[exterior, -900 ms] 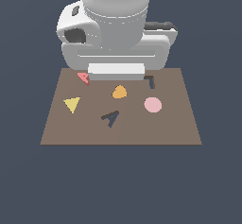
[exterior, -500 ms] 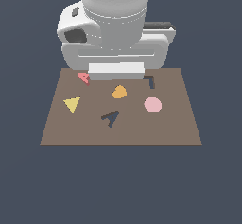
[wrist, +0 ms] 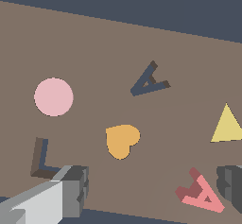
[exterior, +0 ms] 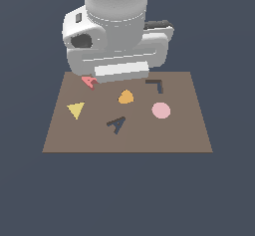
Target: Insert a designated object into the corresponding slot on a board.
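The designated object, a red-pink letter-A piece (exterior: 89,82) (wrist: 201,194), lies at the board's far corner on the exterior view's left, partly covered by the arm's white hand (exterior: 119,56). In the wrist view my gripper (wrist: 151,192) is open. The red piece sits between the fingers, close to one dark fingertip (wrist: 231,190) and far from the other finger (wrist: 71,190). I cannot tell whether that fingertip touches it. The slot (exterior: 116,124) (wrist: 149,81), a dark letter-A recess, is near the middle of the brown board (exterior: 189,135), towards its front edge, with nothing in it.
On the board also lie an orange rounded piece (exterior: 125,97) (wrist: 122,140), a pale pink disc (exterior: 161,110) (wrist: 53,97) and a yellow triangle (exterior: 75,110) (wrist: 228,125). A dark L-shaped mark (exterior: 155,84) (wrist: 41,159) is beside one finger.
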Available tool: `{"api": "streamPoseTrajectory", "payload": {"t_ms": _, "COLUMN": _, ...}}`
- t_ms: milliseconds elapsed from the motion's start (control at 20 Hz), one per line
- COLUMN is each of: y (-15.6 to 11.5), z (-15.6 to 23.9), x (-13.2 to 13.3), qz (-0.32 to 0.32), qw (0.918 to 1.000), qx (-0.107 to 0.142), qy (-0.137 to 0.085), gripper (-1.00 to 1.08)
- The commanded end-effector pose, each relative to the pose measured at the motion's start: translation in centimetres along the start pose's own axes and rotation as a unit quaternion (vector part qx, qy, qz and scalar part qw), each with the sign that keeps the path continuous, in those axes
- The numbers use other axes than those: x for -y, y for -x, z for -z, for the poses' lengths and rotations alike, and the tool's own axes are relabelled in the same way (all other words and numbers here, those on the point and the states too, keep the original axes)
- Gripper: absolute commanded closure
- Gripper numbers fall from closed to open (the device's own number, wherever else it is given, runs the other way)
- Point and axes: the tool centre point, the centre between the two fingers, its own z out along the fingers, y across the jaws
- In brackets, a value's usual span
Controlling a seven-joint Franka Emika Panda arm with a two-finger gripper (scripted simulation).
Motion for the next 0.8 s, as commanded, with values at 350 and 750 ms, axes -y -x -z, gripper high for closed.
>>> {"api": "streamPoseTrajectory", "payload": {"t_ms": 350, "y": 3.1, "z": -2.3, "x": -1.4, "qz": 0.112, "qw": 0.9937, "qx": -0.002, "qy": -0.002, "gripper": -0.92}}
{"api": "streamPoseTrajectory", "payload": {"t_ms": 750, "y": 6.0, "z": -4.7, "x": -3.8, "qz": 0.231, "qw": 0.9729, "qx": -0.003, "qy": -0.003, "gripper": -0.92}}
